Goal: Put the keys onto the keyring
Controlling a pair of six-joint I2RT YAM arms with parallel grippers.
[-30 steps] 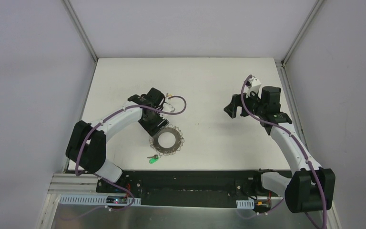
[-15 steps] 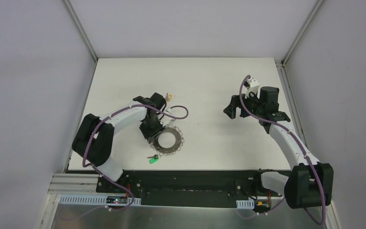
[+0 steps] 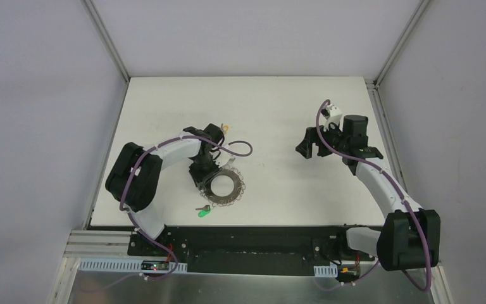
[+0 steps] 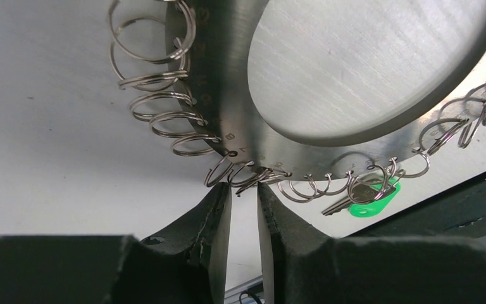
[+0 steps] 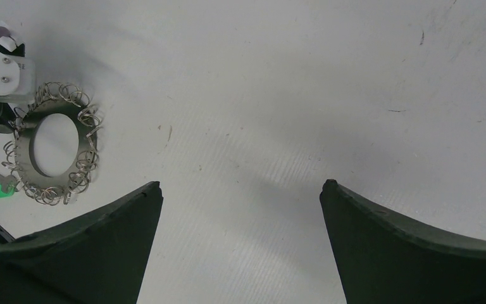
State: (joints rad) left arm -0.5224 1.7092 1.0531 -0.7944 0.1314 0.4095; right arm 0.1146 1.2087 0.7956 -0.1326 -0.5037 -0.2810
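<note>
Plain grey walls [image 3: 247,31] box in your white table [image 3: 278,107], which shows a few faint scuffs [image 5: 421,37] well to the right of the keyring [image 3: 223,185]. That keyring lies flat left of the table's centre, wire loops [image 4: 164,114] fringing its rim. Your left gripper [image 4: 243,193] sits at the keyring's left rim, fingers [image 4: 218,218] drawn close with a thin gap, tips at the loops; you cannot tell whether they pinch one. The green key [image 4: 370,204] lies against the keyring's near edge, a loop overlapping its head. A tiny gold key [image 3: 226,128] lies beyond the keyring. Your right gripper [image 5: 240,183] hovers well right of the keyring, fingers spread wide, holding nothing
</note>
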